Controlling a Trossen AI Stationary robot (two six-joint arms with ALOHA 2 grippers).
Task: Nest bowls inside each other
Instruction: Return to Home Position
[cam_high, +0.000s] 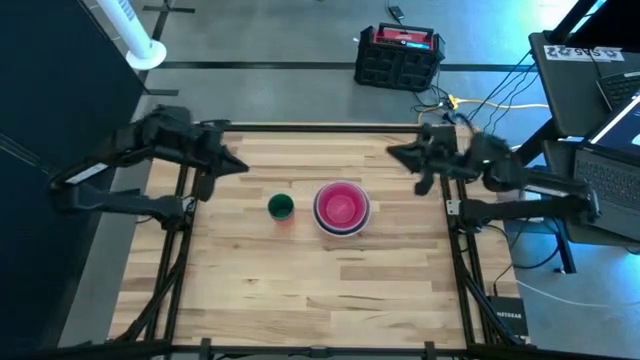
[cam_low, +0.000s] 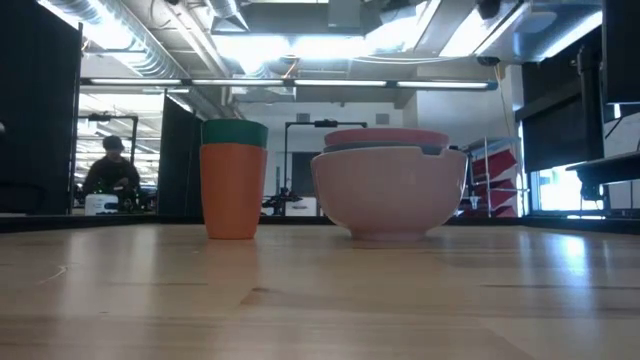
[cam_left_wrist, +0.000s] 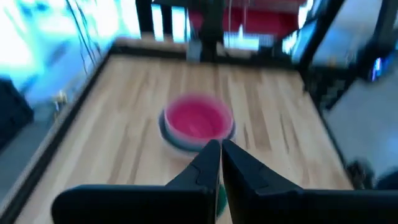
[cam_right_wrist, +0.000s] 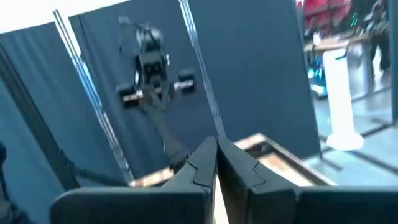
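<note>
The bowls (cam_high: 342, 207) stand nested in one stack at the table's middle. The magenta one is innermost, and the outermost whitish bowl (cam_low: 388, 195) rests by its base on the wood. In the left wrist view the stack (cam_left_wrist: 198, 121) lies beyond my fingers. My left gripper (cam_high: 243, 165) is shut and hangs above the far left part of the table, pointing toward the stack (cam_left_wrist: 220, 146). My right gripper (cam_high: 392, 152) is shut above the far right part. It points across toward the left arm (cam_right_wrist: 216, 144).
A green cup sits inside an orange-red cup (cam_high: 281, 207) just left of the stack, also in the low view (cam_low: 234, 178). The dark table frame (cam_high: 185, 215) runs along both sides. Bare wood (cam_high: 330, 290) lies toward the near edge.
</note>
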